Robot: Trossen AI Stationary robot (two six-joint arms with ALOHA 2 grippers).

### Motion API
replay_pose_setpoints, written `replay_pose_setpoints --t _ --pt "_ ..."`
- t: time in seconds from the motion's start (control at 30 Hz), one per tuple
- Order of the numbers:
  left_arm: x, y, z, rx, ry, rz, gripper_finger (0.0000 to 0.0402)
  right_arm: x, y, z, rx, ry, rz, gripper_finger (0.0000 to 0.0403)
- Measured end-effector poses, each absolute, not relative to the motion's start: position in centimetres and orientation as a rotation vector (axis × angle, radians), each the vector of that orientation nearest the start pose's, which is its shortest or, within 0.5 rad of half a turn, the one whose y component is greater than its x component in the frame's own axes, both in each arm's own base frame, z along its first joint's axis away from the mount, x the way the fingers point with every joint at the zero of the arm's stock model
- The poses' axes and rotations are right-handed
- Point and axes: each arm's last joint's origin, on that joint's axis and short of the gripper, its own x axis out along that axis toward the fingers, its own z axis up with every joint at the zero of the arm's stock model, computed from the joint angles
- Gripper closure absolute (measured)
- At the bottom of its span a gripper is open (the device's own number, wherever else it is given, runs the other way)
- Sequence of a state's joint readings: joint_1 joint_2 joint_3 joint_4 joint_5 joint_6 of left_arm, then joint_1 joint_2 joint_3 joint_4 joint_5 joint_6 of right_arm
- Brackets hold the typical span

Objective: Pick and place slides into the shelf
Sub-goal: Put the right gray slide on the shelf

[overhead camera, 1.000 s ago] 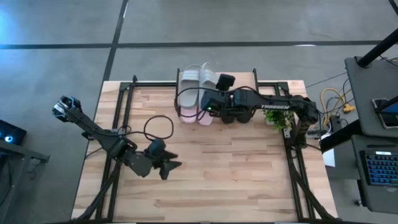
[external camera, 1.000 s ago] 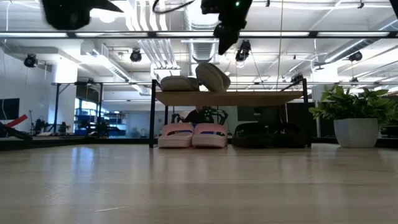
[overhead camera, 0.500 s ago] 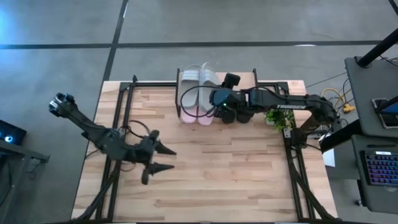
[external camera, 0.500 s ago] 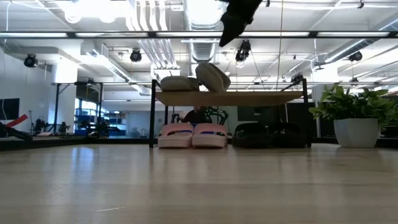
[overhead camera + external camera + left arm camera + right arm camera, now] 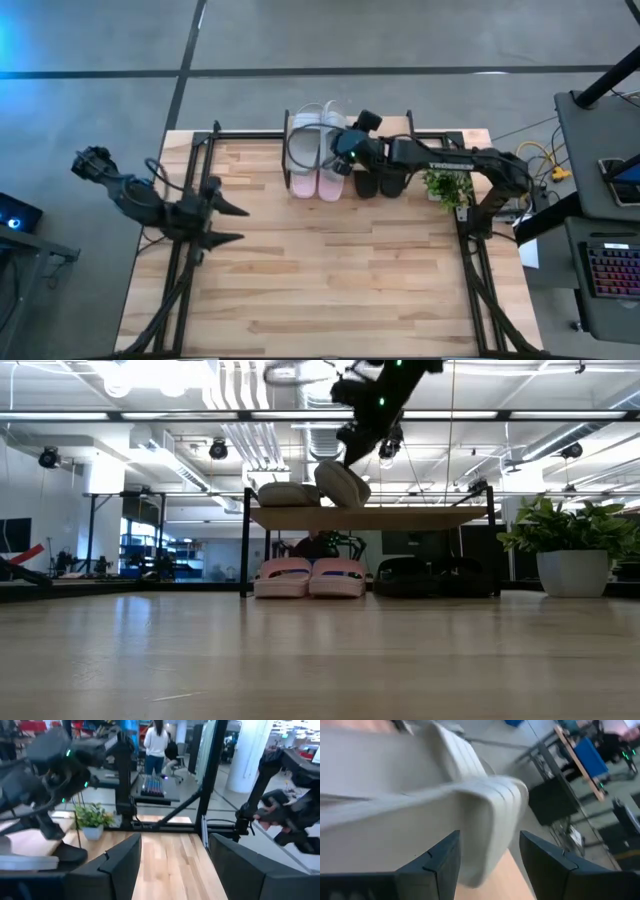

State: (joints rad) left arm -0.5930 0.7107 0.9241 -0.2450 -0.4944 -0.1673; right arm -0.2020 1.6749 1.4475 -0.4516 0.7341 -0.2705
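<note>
Two grey-green slides (image 5: 310, 488) top the shelf (image 5: 370, 517), one tilted; right gripper (image 5: 345, 152) hovers open-jawed to straighten it probably, left gripper (image 5: 222, 222) open.

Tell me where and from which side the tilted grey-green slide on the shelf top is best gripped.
Probably at its raised strap end, coming from above. In the low view the tilted slide leans on the flat slide atop the shelf, so its upper edge stands free. The right gripper, open, hangs just above that edge. The left gripper waits open, far off.
</note>
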Motion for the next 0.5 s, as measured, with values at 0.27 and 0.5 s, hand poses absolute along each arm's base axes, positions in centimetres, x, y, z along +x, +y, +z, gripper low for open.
replay_pose_setpoints --t 0.27,0.5 --pt "10.1 -5.1 38.3 -0.128 0.041 -0.081 0.0181 36.3 -12.1 29.8 -0.403 0.850 -0.860 0.0211" --pt "8.8 -4.2 38.3 -0.104 0.036 -0.056 0.0181 36.3 -13.8 28.6 -0.436 0.918 -0.861 0.0244"
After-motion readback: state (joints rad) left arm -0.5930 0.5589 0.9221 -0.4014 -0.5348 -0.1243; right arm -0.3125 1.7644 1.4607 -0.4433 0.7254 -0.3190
